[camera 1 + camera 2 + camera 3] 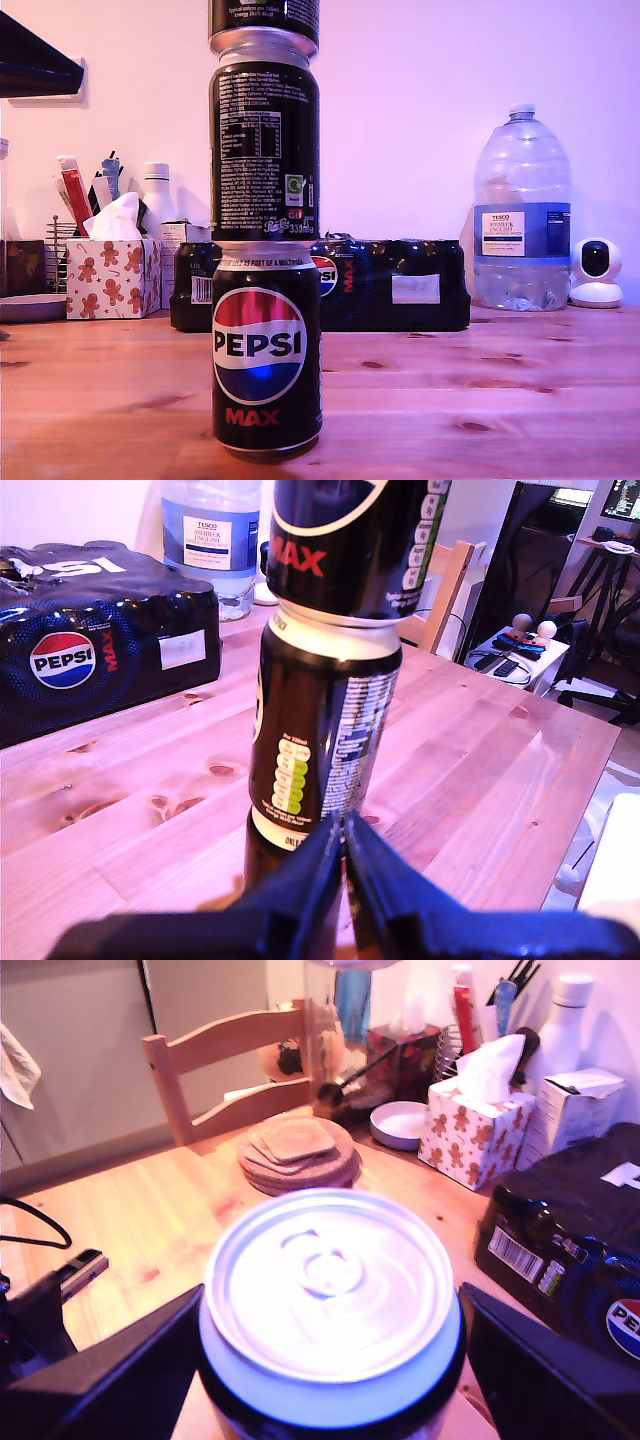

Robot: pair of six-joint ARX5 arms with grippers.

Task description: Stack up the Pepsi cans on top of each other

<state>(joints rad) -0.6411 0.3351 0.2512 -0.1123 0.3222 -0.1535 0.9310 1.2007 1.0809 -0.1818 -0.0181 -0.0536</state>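
Observation:
Three black Pepsi cans stand in one column on the wooden table (500,400). The bottom can (265,350) shows its globe logo, the middle can (264,150) shows white nutrition text, and the top can (264,18) is cut off by the frame. Neither gripper appears in the exterior view. My first gripper (343,830) is shut and empty, its tips just in front of the middle can (325,730); above that the top can (350,540) looks slightly tilted. My second gripper (330,1305) looks down on the top can's silver lid (330,1280), with a finger pressed against each side.
A shrink-wrapped Pepsi Max multipack (400,285) lies behind the stack. A big water bottle (522,210) and a white camera (596,272) stand at the exterior view's right, a gingerbread tissue box (112,275) at its left. A coaster stack (300,1155) and chair (230,1060) lie beyond.

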